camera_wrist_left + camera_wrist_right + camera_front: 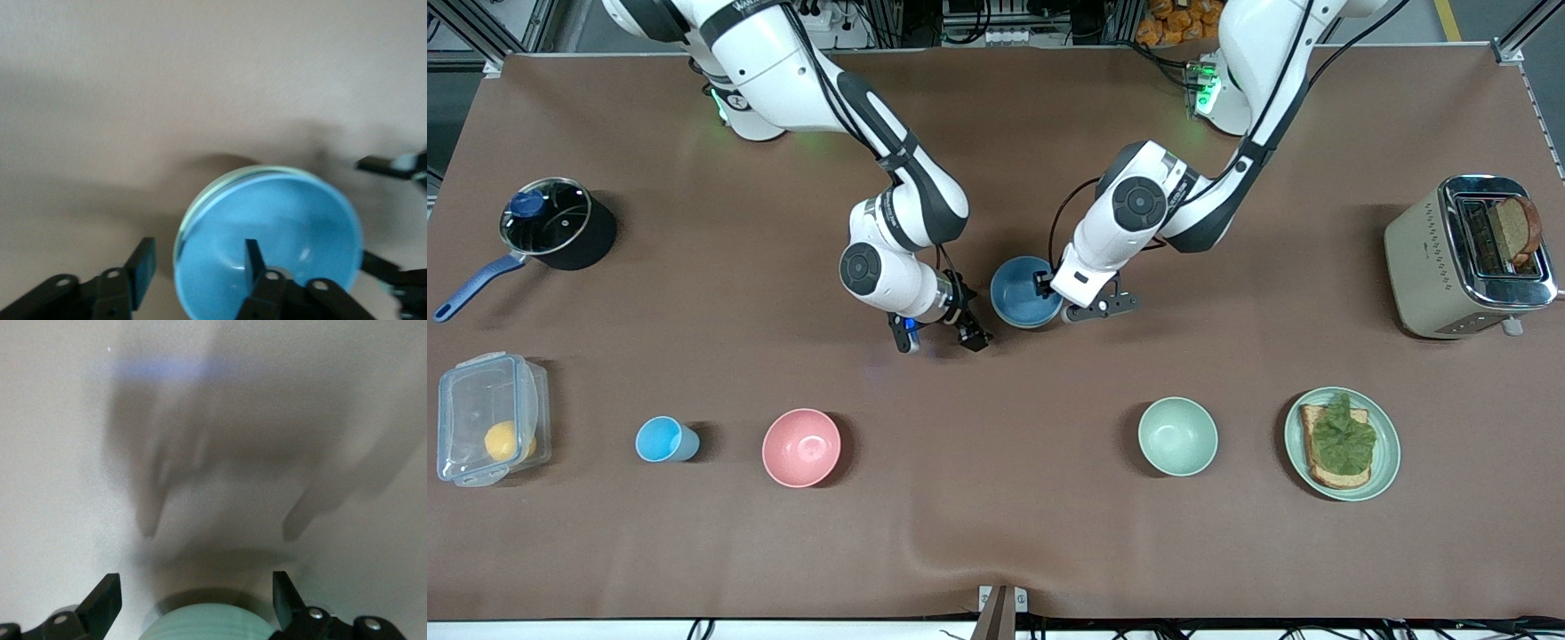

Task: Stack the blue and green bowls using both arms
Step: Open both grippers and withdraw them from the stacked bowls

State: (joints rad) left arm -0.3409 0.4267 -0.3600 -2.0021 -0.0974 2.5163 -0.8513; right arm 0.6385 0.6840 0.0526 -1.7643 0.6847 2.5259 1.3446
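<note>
The blue bowl (1024, 292) stands mid-table, and also shows in the left wrist view (280, 233). A pale green rim (190, 213) curves round its edge from beneath, so it sits nested in the green bowl. My left gripper (1065, 300) is open over the stack's rim (198, 257), with one finger inside the blue bowl and the other outside. My right gripper (941, 340) is open and empty, low over the table beside the stack, toward the right arm's end. In the right wrist view (197, 583) a pale green rounded surface (210, 621) shows between its fingers; I cannot tell what it is.
Along the row nearer the camera are a clear box with a lemon (489, 431), a light-blue cup (665, 439), a pink bowl (801, 447), another green bowl (1178, 436) and a plate with toast (1383, 458). A lidded pot (560, 222) and a toaster (1463, 258) stand at the ends.
</note>
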